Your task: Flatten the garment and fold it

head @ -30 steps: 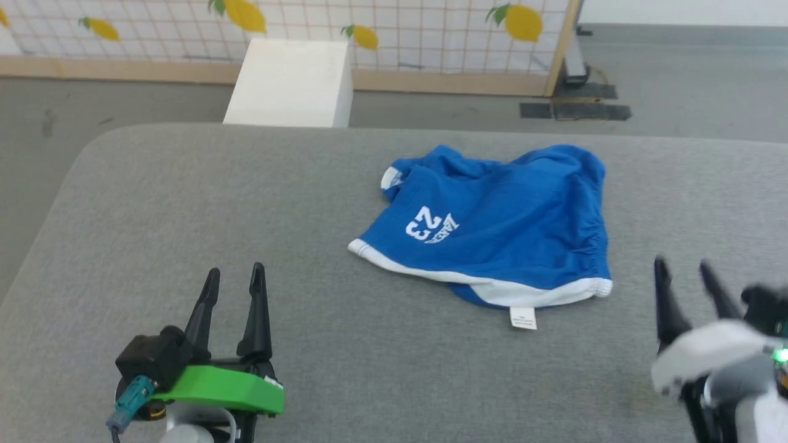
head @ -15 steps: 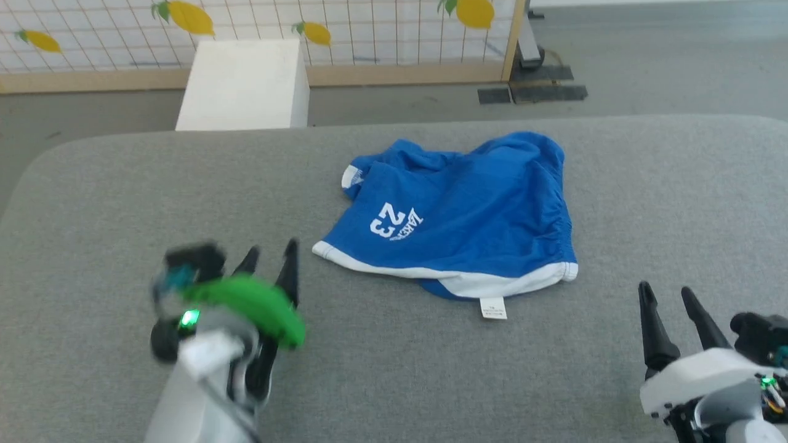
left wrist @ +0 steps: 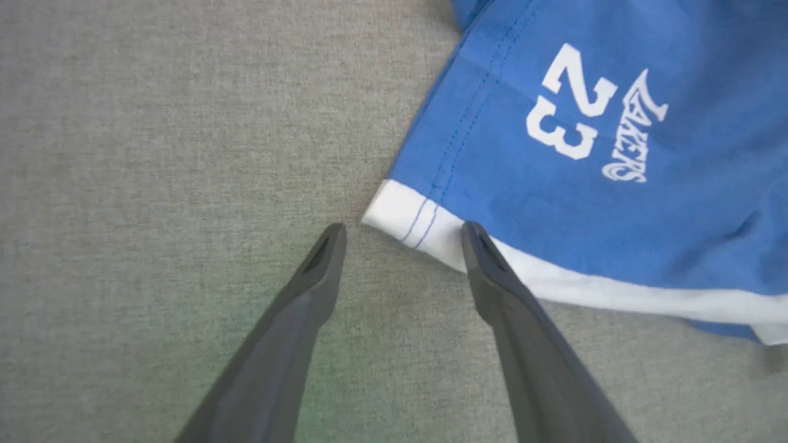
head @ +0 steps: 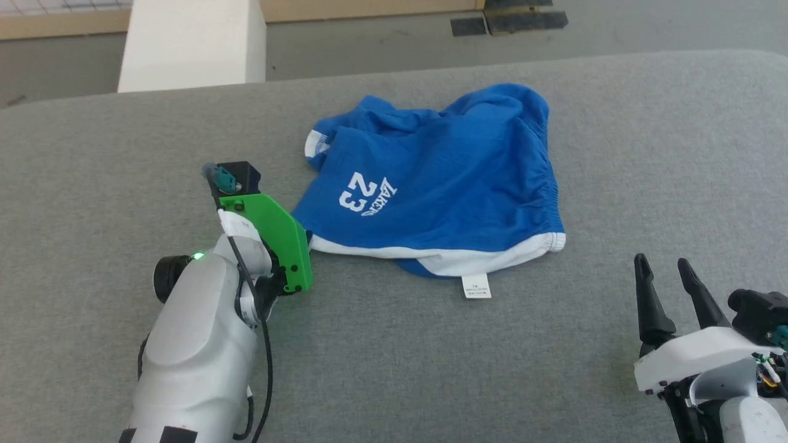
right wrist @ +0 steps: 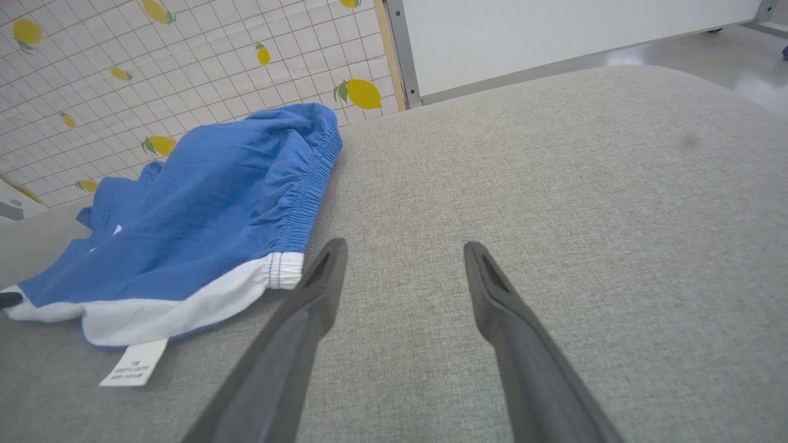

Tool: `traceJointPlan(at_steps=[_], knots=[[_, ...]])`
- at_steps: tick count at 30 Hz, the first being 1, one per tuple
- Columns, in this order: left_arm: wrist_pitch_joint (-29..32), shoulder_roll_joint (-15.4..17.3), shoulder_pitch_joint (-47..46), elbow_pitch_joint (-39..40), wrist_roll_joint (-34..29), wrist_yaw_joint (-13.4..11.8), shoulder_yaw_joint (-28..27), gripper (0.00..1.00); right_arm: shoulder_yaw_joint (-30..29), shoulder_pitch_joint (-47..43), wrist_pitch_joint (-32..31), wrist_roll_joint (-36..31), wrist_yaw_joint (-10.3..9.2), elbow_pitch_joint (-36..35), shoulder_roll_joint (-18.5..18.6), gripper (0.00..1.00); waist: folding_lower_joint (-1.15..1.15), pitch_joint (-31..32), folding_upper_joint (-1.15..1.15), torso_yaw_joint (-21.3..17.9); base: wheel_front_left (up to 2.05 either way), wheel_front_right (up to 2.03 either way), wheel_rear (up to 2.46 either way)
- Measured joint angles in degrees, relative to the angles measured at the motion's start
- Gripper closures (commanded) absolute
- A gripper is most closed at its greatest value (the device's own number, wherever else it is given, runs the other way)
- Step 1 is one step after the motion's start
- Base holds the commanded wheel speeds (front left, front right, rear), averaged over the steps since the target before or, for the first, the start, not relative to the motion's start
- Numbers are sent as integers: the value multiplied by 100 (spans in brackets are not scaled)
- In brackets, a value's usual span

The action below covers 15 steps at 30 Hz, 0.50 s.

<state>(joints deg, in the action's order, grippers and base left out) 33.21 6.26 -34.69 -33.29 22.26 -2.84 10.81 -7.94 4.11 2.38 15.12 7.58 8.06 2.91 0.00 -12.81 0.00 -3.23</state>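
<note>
The garment [head: 443, 184] is a pair of bright blue shorts with white trim and a white "23", lying crumpled in the middle of the grey padded table [head: 92, 154]. Its small white tag [head: 476, 286] sticks out at the near edge. My left gripper [left wrist: 403, 229] is open and points down at the white hem corner of the garment [left wrist: 585, 203], which lies between the fingertips; its green wrist mount [head: 271, 237] covers the fingers in the head view. My right gripper [head: 662, 261] stands open and empty at the near right, apart from the garment [right wrist: 203, 209].
A white box [head: 191, 43] stands on the floor beyond the table's far edge. A grid screen with lemon prints [right wrist: 184, 61] rises behind the table. Bare grey table surface stretches to the right of the shorts.
The head camera has tilted down. My left arm has swung forward and right from the near left to the shorts' hem corner, fingers now pointing down. The right gripper has barely moved.
</note>
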Motion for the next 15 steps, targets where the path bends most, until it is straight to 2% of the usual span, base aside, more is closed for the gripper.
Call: traceJointPlan(at_steps=[4, 5, 6, 10, 15], knots=[[-11, 45, -113, -233, -14, 47, 89, 0, -2, 90, 18, -1, 0, 35, 0, 0, 0, -115, 0, -79, 0, 0, 0], [-66, 68, -140, -258, -20, 92, 113, 82, 1, 103, 18, 0, 0, 46, 0, 0, 0, -132, 0, -94, 0, 0, 0], [-111, 85, -155, -288, -25, 146, 127, 100, 2, 116, 19, 0, 0, 58, 0, 0, 0, -146, 0, -105, 0, 0, 0], [-241, 90, -153, -361, 14, 283, 120, 100, 32, 177, 26, -1, 0, 82, 1, 0, 0, -140, 0, -85, 0, 0, 0], [-820, 52, 115, -157, 222, 382, -71, 100, 194, 187, -119, -211, 0, 69, 1, 0, 0, -78, 0, -21, 0, 0, 0]])
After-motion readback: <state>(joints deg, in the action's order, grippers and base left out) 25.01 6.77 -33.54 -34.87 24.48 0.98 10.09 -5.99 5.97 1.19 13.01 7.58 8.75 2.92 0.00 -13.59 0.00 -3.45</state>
